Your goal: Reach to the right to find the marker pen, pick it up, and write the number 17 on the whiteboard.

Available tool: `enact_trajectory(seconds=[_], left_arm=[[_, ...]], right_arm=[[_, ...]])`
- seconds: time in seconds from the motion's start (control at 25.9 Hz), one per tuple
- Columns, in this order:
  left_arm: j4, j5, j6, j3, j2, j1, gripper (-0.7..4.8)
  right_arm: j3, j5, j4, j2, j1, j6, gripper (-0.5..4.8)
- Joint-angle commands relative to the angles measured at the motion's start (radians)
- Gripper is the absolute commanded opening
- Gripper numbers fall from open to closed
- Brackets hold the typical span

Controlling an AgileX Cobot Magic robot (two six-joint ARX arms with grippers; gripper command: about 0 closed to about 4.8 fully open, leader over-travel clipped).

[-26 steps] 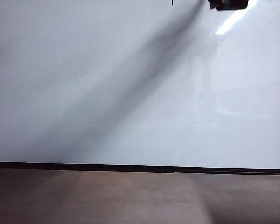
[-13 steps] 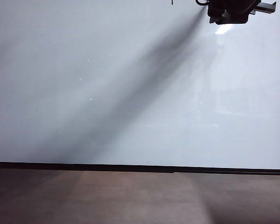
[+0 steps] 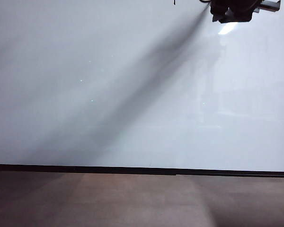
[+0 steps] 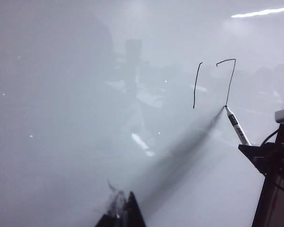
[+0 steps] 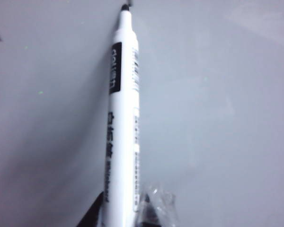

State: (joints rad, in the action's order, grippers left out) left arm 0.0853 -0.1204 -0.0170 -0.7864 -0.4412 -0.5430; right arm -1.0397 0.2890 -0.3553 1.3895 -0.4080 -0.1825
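Right end effector point(image 3: 232, 14): clenched on marker pen point(image 5: 122, 123), now lower at exterior view's top edge than a second ago. Tip at foot of the number 17 point(image 4: 215, 82) on whiteboard point(image 3: 132, 94); writing apparently complete. Left end effector point(image 4: 123, 215): state undeterminable, near whiteboard.
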Motion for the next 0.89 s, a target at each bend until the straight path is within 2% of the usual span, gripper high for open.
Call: enact_trajectory(seconds=[0.04, 0.54, 0.89], left_arm=[[-0.020, 0.002, 0.002, -0.005, 0.000, 0.001, -0.05], [-0.020, 0.001, 0.002, -0.005, -0.005, 0.001, -0.05], [-0.003, 0.004, 0.002, -0.004, -0.002, 0.001, -0.05]], right_arm=[[-0.005, 0.005, 0.017, -0.044, -0.019, 0.004, -0.09], [0.169, 0.069, 0.047, -0.269, -0.076, 0.014, -0.09], [0.196, 0.085, 0.224, -0.491, -0.076, 0.027, -0.09]])
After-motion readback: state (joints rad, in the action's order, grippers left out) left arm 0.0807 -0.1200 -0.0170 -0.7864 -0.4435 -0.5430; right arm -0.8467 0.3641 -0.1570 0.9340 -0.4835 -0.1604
